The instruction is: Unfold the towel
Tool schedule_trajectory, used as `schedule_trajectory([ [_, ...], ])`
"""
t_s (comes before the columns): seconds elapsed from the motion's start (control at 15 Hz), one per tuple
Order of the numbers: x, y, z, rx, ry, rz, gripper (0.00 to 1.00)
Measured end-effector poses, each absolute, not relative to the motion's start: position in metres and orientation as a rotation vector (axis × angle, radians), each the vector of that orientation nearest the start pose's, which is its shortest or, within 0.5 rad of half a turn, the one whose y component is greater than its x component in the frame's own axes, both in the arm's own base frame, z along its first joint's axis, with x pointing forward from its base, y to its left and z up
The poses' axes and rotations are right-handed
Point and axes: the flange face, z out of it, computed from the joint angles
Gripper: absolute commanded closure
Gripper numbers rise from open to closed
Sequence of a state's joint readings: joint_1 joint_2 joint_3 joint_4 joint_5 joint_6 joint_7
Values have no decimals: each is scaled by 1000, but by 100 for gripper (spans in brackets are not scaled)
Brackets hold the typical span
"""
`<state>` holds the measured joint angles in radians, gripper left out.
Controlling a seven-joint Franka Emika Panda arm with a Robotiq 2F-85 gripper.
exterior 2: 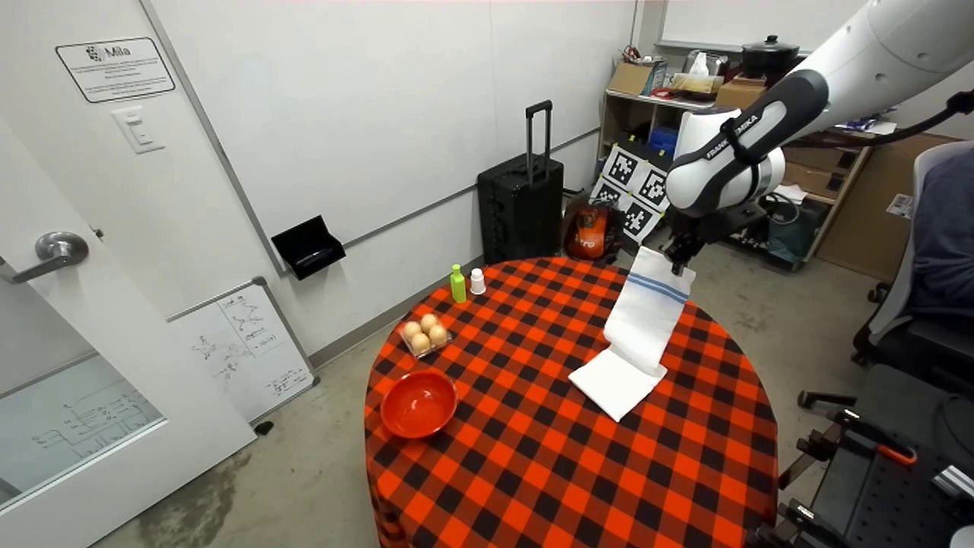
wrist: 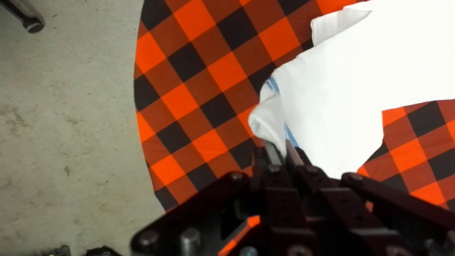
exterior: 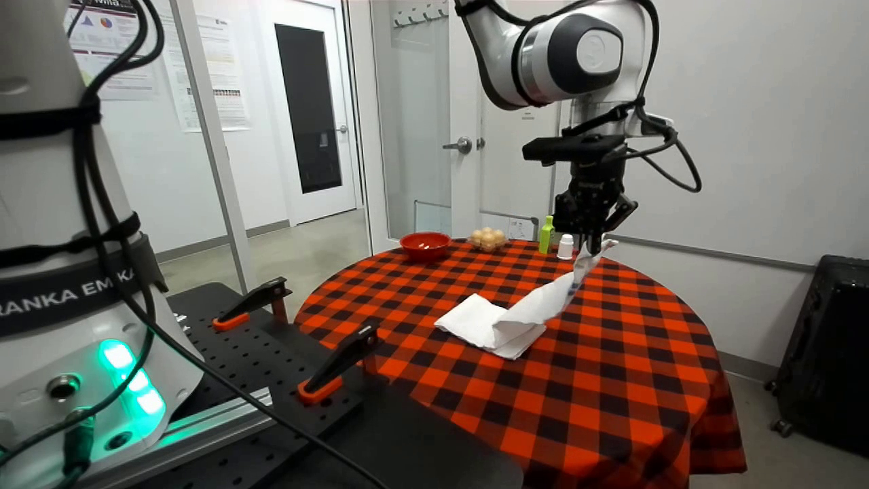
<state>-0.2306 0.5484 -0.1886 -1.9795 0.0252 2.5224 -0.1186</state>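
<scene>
The white towel with blue stripes lies partly folded on the checked table and shows in both exterior views (exterior: 533,309) (exterior 2: 639,331). Its lower part rests flat as a folded square; the upper part rises at a slant to my gripper (exterior: 592,246). In an exterior view the blue stripes run across the raised end, beside the gripper (exterior 2: 677,265). In the wrist view the fingers (wrist: 283,154) are shut on the edge of the towel (wrist: 341,92), with a small rolled flap standing out past the fingertips. The far part of the towel is cut off at the right of that view.
A red bowl (exterior 2: 419,404), a clear pack of several round tan items (exterior 2: 424,335), a green bottle (exterior 2: 457,285) and a white small bottle (exterior 2: 478,281) stand along one side of the round table (exterior 2: 517,457). Black clamps (exterior: 339,360) sit on the robot's base.
</scene>
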Motion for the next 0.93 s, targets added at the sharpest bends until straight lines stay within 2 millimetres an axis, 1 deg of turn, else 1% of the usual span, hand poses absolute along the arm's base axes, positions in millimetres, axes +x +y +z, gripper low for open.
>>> schedule_trajectory([
  [0.13,554,-256,219,-3243,501,-24,99],
  [0.27,544,-270,252,-3290,532,-86,99],
  [0.47,522,-301,307,-3343,604,-188,99],
  [0.6,501,-326,344,-3379,670,-255,99],
  [0.93,437,-377,434,-3447,859,-392,99],
])
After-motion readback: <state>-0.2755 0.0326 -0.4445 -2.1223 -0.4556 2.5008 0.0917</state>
